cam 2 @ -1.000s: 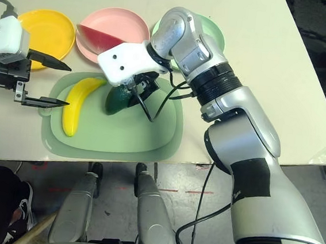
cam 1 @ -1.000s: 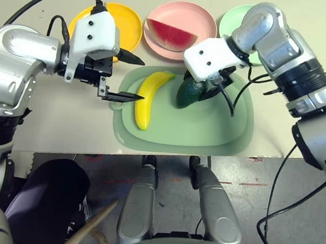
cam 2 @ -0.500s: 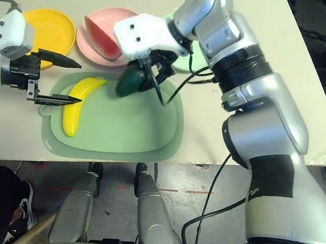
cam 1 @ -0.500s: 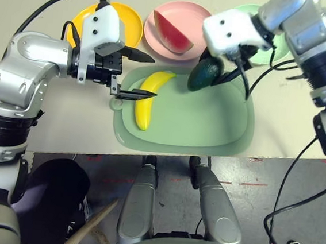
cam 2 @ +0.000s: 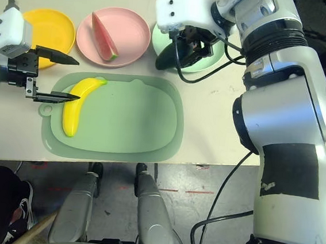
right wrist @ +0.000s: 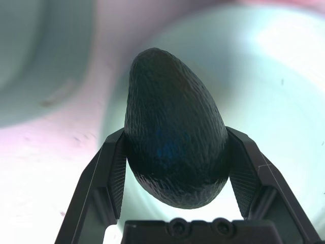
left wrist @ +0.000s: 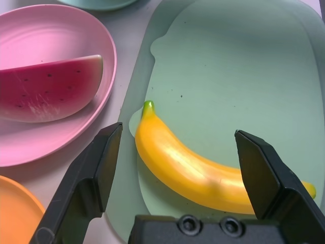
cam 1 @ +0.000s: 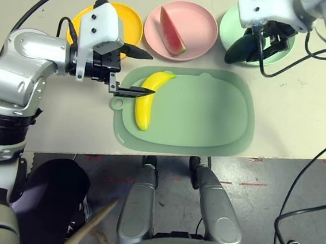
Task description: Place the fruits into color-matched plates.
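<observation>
Avocado (cam 1: 243,47) is pinched in my right gripper (right wrist: 175,168) over the green plate (cam 1: 230,19), far right; next I release it. Left gripper (left wrist: 177,152) hangs spread around the banana (cam 1: 147,97).

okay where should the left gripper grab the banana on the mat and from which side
Probably across the banana's thick middle, coming from its stem end, where the open left gripper already sits. The banana lies flat on the mat and narrows at both ends, so the fingers would straddle its width best there.

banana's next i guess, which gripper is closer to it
Left. The left gripper is open at the banana's stem end; the right gripper holds the avocado over the green plate.
</observation>
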Motion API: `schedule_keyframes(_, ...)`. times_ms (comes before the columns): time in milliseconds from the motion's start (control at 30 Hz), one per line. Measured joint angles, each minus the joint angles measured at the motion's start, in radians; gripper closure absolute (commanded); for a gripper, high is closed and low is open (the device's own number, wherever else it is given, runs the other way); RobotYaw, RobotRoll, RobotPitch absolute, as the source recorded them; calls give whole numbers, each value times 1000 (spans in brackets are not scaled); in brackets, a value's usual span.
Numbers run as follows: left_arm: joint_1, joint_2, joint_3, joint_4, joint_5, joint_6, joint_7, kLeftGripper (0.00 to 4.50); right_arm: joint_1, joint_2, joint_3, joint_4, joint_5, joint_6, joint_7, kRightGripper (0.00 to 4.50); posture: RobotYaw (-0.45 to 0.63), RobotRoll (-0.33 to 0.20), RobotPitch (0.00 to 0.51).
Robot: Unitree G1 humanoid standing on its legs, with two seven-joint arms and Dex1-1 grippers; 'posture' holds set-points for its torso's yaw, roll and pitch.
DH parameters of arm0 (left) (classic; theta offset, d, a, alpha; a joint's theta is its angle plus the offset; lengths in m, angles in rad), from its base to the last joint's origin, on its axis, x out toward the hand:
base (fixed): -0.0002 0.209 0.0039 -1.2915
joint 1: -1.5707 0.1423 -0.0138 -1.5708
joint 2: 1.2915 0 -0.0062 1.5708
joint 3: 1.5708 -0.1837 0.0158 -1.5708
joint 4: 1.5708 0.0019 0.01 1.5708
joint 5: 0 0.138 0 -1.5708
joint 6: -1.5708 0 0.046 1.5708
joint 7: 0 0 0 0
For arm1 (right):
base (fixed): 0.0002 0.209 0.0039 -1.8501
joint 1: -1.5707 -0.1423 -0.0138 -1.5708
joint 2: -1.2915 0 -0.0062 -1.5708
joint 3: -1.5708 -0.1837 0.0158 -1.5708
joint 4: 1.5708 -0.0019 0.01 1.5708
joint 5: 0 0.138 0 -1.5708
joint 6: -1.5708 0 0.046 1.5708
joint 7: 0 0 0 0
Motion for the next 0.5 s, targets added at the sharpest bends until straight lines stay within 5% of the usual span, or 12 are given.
schedule_keyframes(400, 0, 10, 0, -1, 0, 3, -7, 0, 14, -2, -90, 31, -47, 76, -67, 1399, -61, 0, 431)
schedule_keyframes(433, 0, 10, 0, -1, 0, 3, -7, 0, 19, -3, -93, 31, -51, 76, -68, 665, -64, 0, 433)
schedule_keyframes(500, 0, 10, 0, -1, 0, 3, -7, 0, 32, -5, -96, 31, -58, 76, -69, 61, -64, 0, 433)
